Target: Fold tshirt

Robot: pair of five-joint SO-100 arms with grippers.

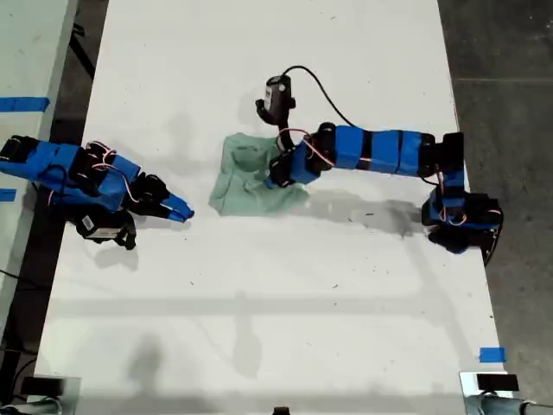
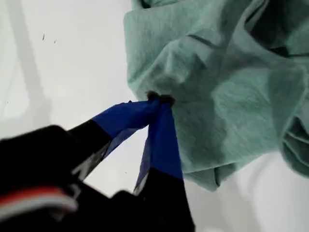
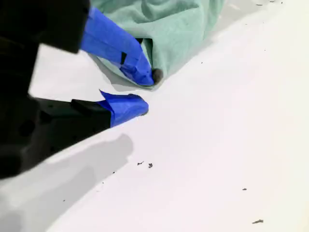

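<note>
The tshirt (image 1: 244, 177) is a crumpled pale mint-green heap near the middle of the white table (image 1: 285, 294). My first gripper (image 1: 275, 178) reaches in from the exterior view's right and sits on the heap. In the first wrist view its blue fingertips (image 2: 159, 100) meet on a fold of the tshirt (image 2: 231, 96), so it is shut on the cloth. My second gripper (image 1: 180, 210) lies on the table at the exterior view's left, a short way from the cloth. It is nearly shut with nothing between its fingers, and the tshirt (image 3: 169, 29) lies just beyond them.
A black camera (image 1: 276, 91) with a looping cable rises from the first arm above the shirt. Blue tape marks (image 1: 491, 354) sit near the table's edge at the exterior view's lower right. Another table (image 1: 26, 78) borders the exterior view's left; dark floor lies at its right.
</note>
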